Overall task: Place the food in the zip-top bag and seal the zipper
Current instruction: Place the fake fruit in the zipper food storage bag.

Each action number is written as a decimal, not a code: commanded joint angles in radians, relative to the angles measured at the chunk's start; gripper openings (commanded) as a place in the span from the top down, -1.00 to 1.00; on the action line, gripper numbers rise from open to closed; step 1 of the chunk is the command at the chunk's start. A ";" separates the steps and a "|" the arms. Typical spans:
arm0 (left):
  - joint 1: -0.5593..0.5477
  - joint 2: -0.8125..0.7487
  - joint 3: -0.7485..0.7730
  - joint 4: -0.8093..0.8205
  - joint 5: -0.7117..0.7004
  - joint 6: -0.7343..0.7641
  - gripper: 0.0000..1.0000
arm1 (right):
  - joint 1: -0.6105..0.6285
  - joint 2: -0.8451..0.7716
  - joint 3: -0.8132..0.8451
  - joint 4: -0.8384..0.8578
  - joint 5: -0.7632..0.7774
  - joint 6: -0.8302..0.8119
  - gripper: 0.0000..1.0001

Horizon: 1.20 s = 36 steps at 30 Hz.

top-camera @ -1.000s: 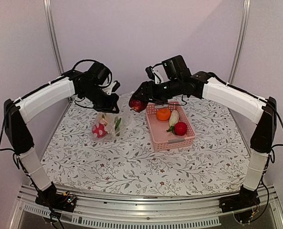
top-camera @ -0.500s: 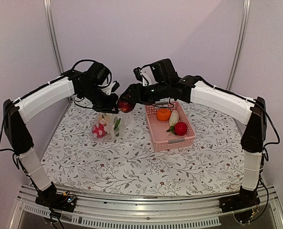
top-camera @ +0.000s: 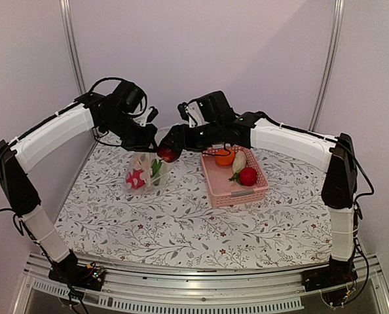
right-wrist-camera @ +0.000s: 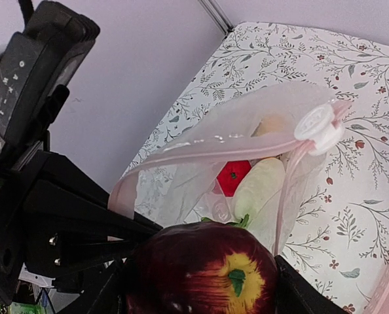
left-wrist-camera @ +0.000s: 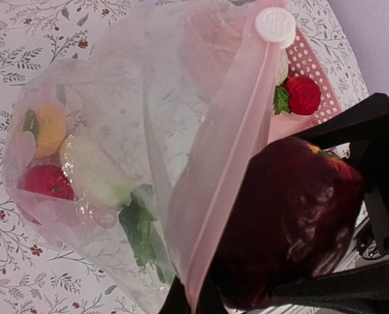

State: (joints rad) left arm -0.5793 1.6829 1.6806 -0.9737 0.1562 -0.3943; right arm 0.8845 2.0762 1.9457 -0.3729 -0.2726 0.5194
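Note:
The clear zip-top bag (top-camera: pixel 142 173) stands open on the table, and my left gripper (top-camera: pixel 148 145) is shut on its mouth edge, holding it up. In the left wrist view the pinkish zipper (left-wrist-camera: pixel 227 150) with its white slider (left-wrist-camera: pixel 276 25) runs up from my left gripper (left-wrist-camera: pixel 193 297). The bag holds red (left-wrist-camera: pixel 47 182), yellow (left-wrist-camera: pixel 49 129), cream-white (left-wrist-camera: pixel 93 173) and green-leaved (left-wrist-camera: pixel 139 232) food. My right gripper (top-camera: pixel 169 152) is shut on a dark red apple (right-wrist-camera: pixel 204 271), just above the open bag mouth (right-wrist-camera: pixel 234 147).
The pink lattice basket (top-camera: pixel 228 193) lies to the right of the bag with an orange fruit (top-camera: pixel 224 157), a white vegetable (top-camera: pixel 239 161) and a red fruit (top-camera: pixel 248 176) in it. The back wall and frame posts stand close behind both arms.
My right gripper has carried the dark red apple leftward from above the basket to the bag's mouth. My left gripper has lifted the bag's edge slightly.

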 commanded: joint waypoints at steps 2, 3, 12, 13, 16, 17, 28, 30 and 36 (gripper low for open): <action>0.005 -0.042 0.003 -0.014 0.005 -0.022 1.00 | 0.005 0.041 0.033 0.048 0.045 0.014 0.04; 0.004 -0.046 0.001 -0.014 0.005 -0.025 1.00 | 0.005 0.045 0.043 0.045 0.054 0.017 0.04; -0.004 -0.058 -0.020 -0.003 0.021 -0.059 1.00 | 0.013 0.135 0.186 -0.052 0.095 0.065 -0.02; -0.004 -0.060 -0.021 0.002 0.023 -0.066 1.00 | 0.013 0.147 0.203 -0.066 0.093 0.072 -0.03; -0.004 -0.066 -0.022 0.022 0.026 -0.086 1.00 | 0.017 0.172 0.241 -0.108 0.088 0.085 -0.03; -0.004 -0.066 -0.022 0.026 0.026 -0.093 1.00 | 0.020 0.176 0.246 -0.119 0.092 0.080 -0.03; -0.004 -0.046 -0.031 0.066 0.036 -0.144 1.00 | 0.037 0.201 0.249 -0.182 0.009 0.076 -0.15; -0.004 -0.045 -0.037 0.068 0.043 -0.147 1.00 | 0.036 0.198 0.250 -0.177 0.003 0.076 -0.28; -0.003 -0.058 -0.051 0.075 0.036 -0.146 1.00 | 0.029 0.161 0.246 -0.204 0.017 0.080 -0.98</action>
State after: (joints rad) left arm -0.5774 1.6421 1.6493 -0.9352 0.1761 -0.5343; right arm 0.9016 2.2551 2.1681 -0.5774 -0.2310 0.5953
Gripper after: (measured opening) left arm 0.004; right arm 0.980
